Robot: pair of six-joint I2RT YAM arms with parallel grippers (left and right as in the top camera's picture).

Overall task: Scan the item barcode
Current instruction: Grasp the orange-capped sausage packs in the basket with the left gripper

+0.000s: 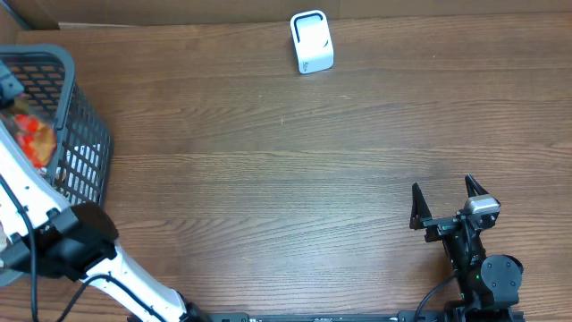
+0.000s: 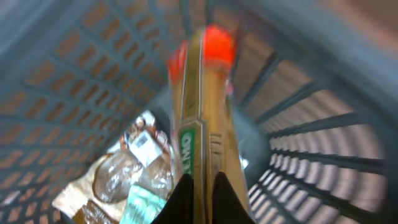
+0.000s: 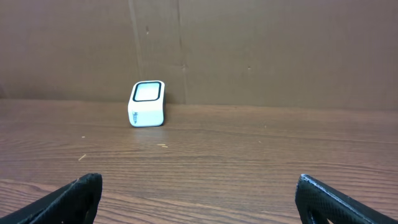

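Observation:
In the left wrist view my left gripper point(image 2: 203, 182) is shut on the item point(image 2: 208, 106), a thin flat gold packet with a red top and a green label. It is held edge-on inside the dark mesh basket point(image 2: 311, 130). From overhead, the left arm point(image 1: 54, 224) reaches into the basket point(image 1: 88, 134) at the table's left edge, and its jaws are hidden there. The white barcode scanner point(image 1: 311, 42) point(image 3: 147, 103) stands at the back centre. My right gripper point(image 1: 443, 191) point(image 3: 199, 199) rests open and empty at the front right.
More packets lie on the basket floor: a clear bag of brown snacks point(image 2: 124, 171) and a teal packet point(image 2: 142, 205). A cardboard wall point(image 3: 249, 43) stands behind the scanner. Bare wooden tabletop point(image 1: 295, 179) stretches between the basket and the right arm.

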